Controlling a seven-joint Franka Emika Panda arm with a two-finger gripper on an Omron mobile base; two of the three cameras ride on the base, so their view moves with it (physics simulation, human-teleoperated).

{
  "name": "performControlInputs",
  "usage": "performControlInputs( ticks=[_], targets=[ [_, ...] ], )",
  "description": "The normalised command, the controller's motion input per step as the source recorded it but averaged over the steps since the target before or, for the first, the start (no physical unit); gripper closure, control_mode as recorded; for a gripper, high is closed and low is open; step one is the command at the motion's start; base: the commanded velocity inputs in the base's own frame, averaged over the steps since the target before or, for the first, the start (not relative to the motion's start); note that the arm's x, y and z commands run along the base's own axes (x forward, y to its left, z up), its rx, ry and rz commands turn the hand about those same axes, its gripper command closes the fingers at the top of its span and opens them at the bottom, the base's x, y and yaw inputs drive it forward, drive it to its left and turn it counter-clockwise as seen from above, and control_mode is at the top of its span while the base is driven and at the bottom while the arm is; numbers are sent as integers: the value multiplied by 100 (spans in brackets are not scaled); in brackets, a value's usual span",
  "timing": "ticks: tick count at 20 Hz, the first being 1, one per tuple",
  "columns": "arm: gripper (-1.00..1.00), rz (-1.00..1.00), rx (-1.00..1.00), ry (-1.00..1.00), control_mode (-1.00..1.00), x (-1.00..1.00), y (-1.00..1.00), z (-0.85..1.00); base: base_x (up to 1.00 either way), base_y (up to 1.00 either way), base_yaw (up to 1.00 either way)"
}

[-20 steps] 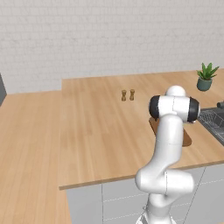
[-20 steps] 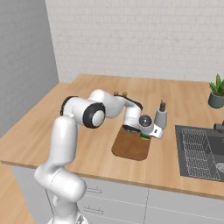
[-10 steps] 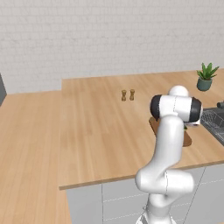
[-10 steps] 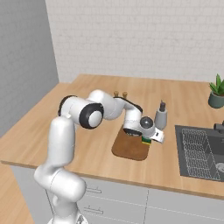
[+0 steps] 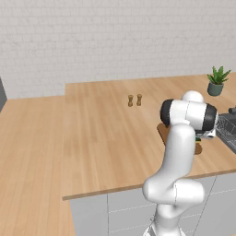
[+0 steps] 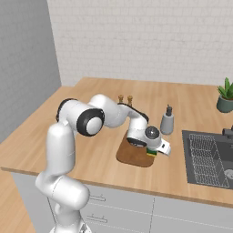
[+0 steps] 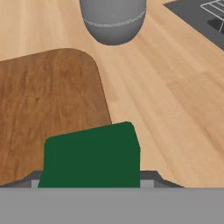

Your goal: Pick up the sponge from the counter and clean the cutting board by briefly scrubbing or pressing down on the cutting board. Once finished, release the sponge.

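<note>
Sponge (image 7: 91, 155) sits at the cutting board's (image 6: 133, 154) near-right corner, green face up, looks clamped in the hand (image 6: 154, 150), though the fingertips are hidden in the hand view. Board lies on the tabletop (image 6: 91, 118). Grey soap dispenser (image 6: 167, 122) stands just beyond; sink (image 6: 210, 158) to the right.

A small potted plant (image 6: 225, 95) stood far back by the wall. Two little brown shakers (image 5: 134, 100) stood side by side. A grey soap bottle (image 6: 167, 121) stood near the dark sink (image 6: 210, 158).
</note>
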Motion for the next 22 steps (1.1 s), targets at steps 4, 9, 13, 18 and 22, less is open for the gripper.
performControlInputs(
  ticks=[4, 9, 13, 18, 22],
  targets=[
    [100, 0, 0, 0, -100, -100, 0, -72, 0, 0, 0],
    [100, 0, 0, 0, -100, -100, 8, -80, 0, 0, 0],
    [100, 0, 0, 0, -100, -100, 9, -74, 0, 0, 0],
    [100, 0, 0, 0, -100, -100, 8, -56, 0, 0, 0],
    [100, 0, 0, 1, -100, -91, -12, -20, 0, 0, 0]
  ],
)
